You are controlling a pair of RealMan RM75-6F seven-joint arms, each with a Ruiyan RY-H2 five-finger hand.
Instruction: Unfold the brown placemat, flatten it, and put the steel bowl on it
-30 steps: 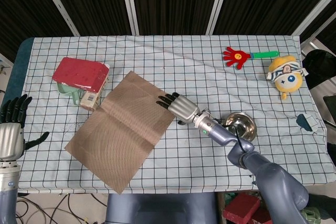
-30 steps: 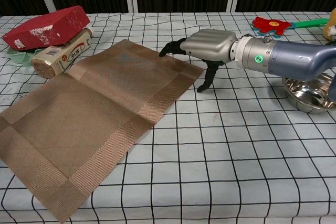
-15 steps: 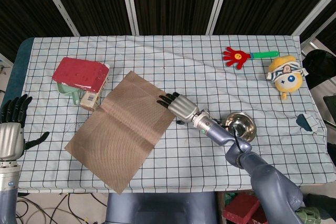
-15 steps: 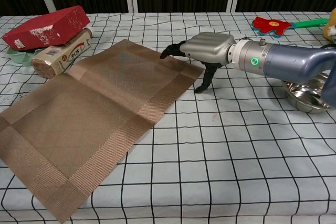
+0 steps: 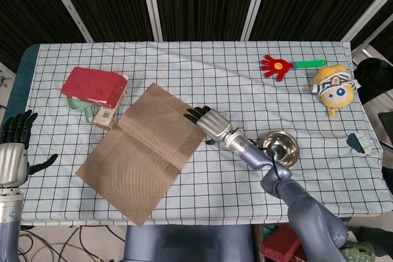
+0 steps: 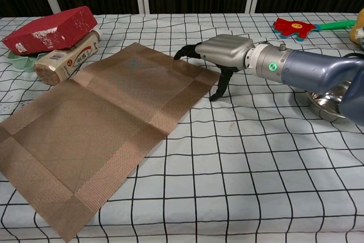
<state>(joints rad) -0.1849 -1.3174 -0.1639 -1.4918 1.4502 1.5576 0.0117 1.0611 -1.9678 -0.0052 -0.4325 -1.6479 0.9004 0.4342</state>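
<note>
The brown placemat point(image 5: 144, 151) point(image 6: 102, 123) lies unfolded on the checked tablecloth, with a faint crease across its middle. My right hand point(image 5: 210, 124) point(image 6: 219, 52) hovers at the mat's right edge, palm down, fingers spread over the edge and thumb pointing down to the cloth. It holds nothing. The steel bowl point(image 5: 282, 148) point(image 6: 335, 103) sits to the right of that hand, partly behind my right forearm. My left hand point(image 5: 15, 151) stays off the table's left edge, fingers apart and empty.
A red box point(image 5: 93, 85) point(image 6: 50, 28) rests on a green dish and a tan packet point(image 6: 65, 57) just left of the mat's far corner. A red clapper toy point(image 5: 287, 64) and a yellow plush point(image 5: 334, 88) lie at the far right.
My right hand has shifted slightly away from the body along the mat's right edge. The mat, bowl and left hand have not moved.
</note>
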